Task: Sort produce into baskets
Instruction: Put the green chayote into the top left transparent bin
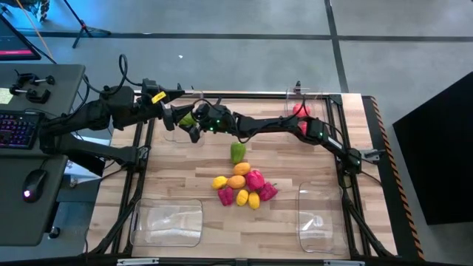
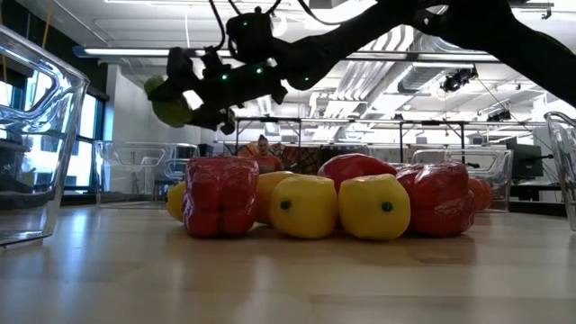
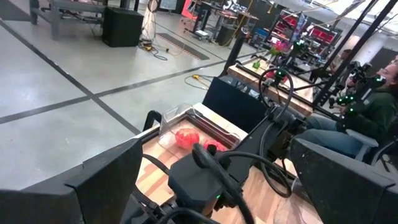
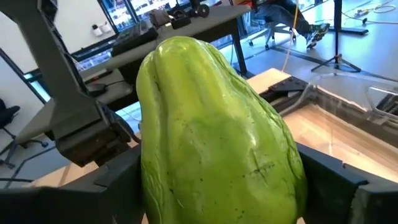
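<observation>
Right gripper (image 1: 191, 122) clamped on a green piece (image 1: 186, 118), fingers hugging both flanks, carried high above the far-left basket (image 1: 171, 131), presumably for a drop into it. Left gripper (image 1: 168, 118) just beside, spread wide, holding nothing. Rest of the produce (image 1: 242, 186) piled mid-table, well short of that basket; red pieces (image 1: 299, 111) already in the far-right basket (image 1: 325, 100).
</observation>
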You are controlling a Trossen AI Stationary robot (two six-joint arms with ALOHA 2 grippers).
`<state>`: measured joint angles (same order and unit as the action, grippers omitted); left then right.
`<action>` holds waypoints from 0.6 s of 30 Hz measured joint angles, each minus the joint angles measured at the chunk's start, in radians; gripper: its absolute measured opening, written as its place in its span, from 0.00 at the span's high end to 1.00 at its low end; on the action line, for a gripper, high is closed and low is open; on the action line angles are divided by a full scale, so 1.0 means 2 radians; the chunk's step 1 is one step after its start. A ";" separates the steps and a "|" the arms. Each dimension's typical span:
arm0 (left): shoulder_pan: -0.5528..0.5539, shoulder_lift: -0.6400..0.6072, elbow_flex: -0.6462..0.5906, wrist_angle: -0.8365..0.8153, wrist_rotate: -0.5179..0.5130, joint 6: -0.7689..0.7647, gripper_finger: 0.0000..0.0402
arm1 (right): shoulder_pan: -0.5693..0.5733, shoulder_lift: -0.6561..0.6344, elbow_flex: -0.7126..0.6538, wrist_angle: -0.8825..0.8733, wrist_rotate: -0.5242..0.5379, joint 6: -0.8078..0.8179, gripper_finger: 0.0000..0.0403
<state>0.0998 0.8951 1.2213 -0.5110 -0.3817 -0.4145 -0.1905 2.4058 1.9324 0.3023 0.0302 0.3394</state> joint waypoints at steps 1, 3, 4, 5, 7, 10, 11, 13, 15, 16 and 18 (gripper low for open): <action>0.000 0.000 0.000 0.000 0.000 0.000 0.01 | -0.001 0.000 0.000 0.000 0.000 0.001 0.21; 0.000 0.000 0.000 0.000 0.000 0.000 0.01 | -0.004 0.000 0.000 -0.003 0.001 0.010 0.15; 0.000 0.000 0.000 0.000 0.000 0.000 0.01 | -0.006 0.000 0.000 -0.004 0.001 0.010 0.12; 0.000 0.000 0.000 0.000 0.000 0.000 0.01 | -0.006 0.000 0.000 -0.007 0.002 0.011 0.08; 0.000 0.000 0.000 0.000 0.000 0.001 0.01 | -0.009 0.000 0.000 -0.011 0.014 0.010 0.03; 0.000 0.000 0.000 0.000 0.000 0.003 0.01 | -0.017 -0.003 0.000 -0.011 0.014 0.000 0.05; 0.000 0.000 0.000 0.000 0.000 0.003 0.01 | -0.021 -0.009 0.000 -0.015 -0.001 -0.010 0.06; 0.000 0.000 0.000 0.000 0.000 0.003 0.01 | -0.031 -0.024 0.000 -0.047 -0.050 -0.046 0.08; 0.000 0.000 0.000 0.001 0.000 0.003 0.01 | -0.045 -0.047 0.000 -0.096 -0.077 -0.073 0.08; 0.000 0.000 0.000 0.001 0.000 0.003 0.01 | -0.053 -0.060 0.000 -0.131 -0.079 -0.086 0.08; 0.000 0.000 0.000 0.005 0.000 0.003 0.01 | -0.069 -0.087 0.000 -0.212 -0.068 -0.125 0.08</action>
<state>0.0998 0.8948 1.2213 -0.5004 -0.3816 -0.4084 -0.3279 2.2327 1.9326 -0.1222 -0.1058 0.0894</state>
